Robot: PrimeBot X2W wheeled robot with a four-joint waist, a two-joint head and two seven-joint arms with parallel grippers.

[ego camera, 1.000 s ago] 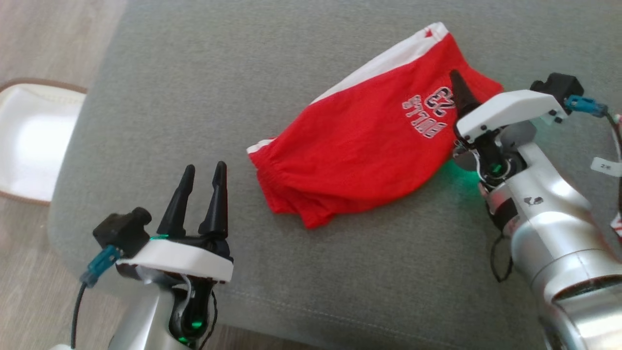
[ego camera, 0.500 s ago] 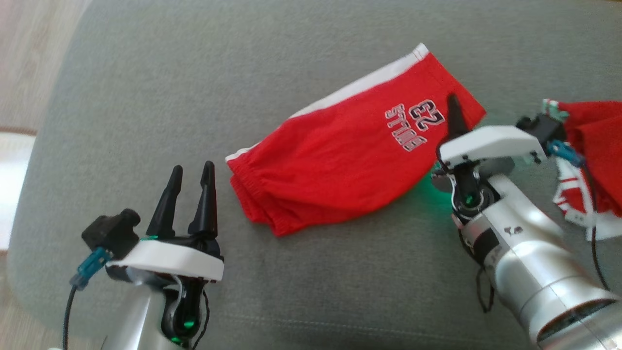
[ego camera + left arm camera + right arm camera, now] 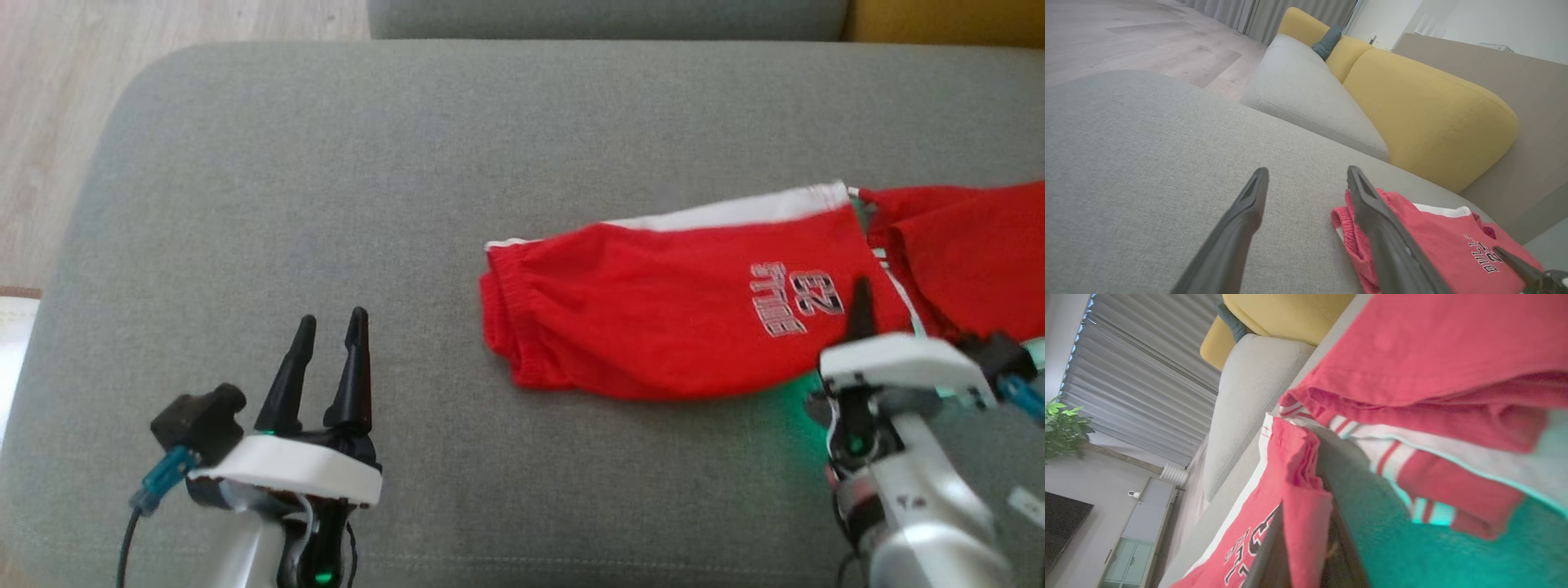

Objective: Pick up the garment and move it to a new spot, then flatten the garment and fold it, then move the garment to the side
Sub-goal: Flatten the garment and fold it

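On the right half of the grey cushion [image 3: 326, 163], the red shorts [image 3: 653, 318] are lying pretty flat with their long axis running left to right: elastic waistband end at the left, printed lettering end at the right. The right pincer [image 3: 859, 300] is parked at that right end, on the near edge just beside the print, and it's squeezed together on the cloth. In the right wrist view you can see a red fold [image 3: 1306, 506] pinched up between the fingers. That arm comes in from the near right corner, low over the cushion, fingers pointing far. So from the grip, basically the whole garment stretches away to the left, and I'd guess it'll trail that way on a lift. The left pincer [image 3: 331, 320] sits near left, fingers apart and holding nothing, pointing far. The waistband end is off to its right and a bit farther, well apart. The right arm is clearly the nearer one for the carry. Heads up: a second red garment with stripes [image 3: 971, 237] lies right against the far right corner of the shorts. Can't tell whether they overlap, so it might get dragged along.
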